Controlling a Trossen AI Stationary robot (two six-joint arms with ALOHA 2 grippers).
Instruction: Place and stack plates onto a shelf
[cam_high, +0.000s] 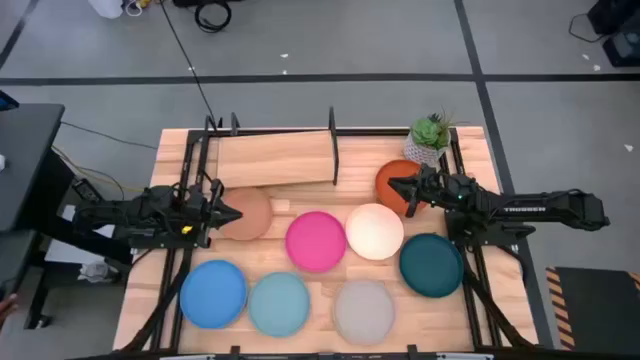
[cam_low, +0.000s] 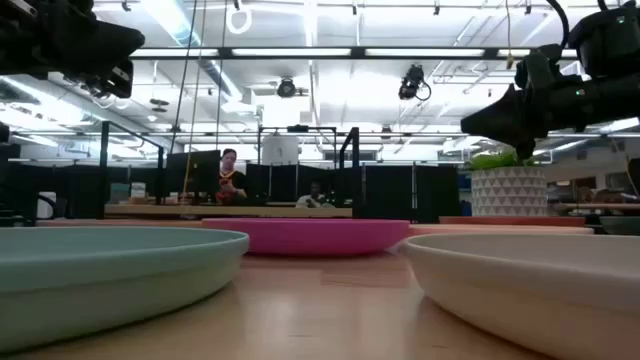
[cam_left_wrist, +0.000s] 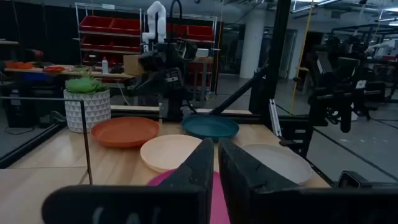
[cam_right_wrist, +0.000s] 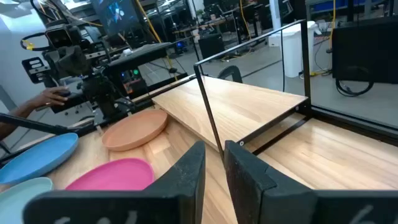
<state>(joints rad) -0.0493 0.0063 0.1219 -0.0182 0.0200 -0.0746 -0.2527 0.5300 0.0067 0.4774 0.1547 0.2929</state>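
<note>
Eight plates lie flat on the slatted tabletop: orange (cam_high: 400, 176), tan (cam_high: 250, 214), magenta (cam_high: 316, 240), cream (cam_high: 375, 231), dark teal (cam_high: 432, 264), blue (cam_high: 213, 293), pale blue (cam_high: 279, 304) and grey (cam_high: 363, 311). The shelf (cam_high: 275, 158) stands at the far edge with nothing on its board. My left gripper (cam_high: 230, 212) hovers shut over the tan plate's left rim. My right gripper (cam_high: 392, 187) hovers over the orange plate, its fingers drawn together to a narrow slit (cam_right_wrist: 214, 165). The low view shows both grippers well above the table.
A small white pot with a green plant (cam_high: 430, 135) stands at the far right corner beside the shelf. A black upright divider (cam_high: 333, 150) rises at the shelf board's right end. Black frame rods run along both table sides. A person's hand (cam_right_wrist: 50, 96) shows beyond the left arm.
</note>
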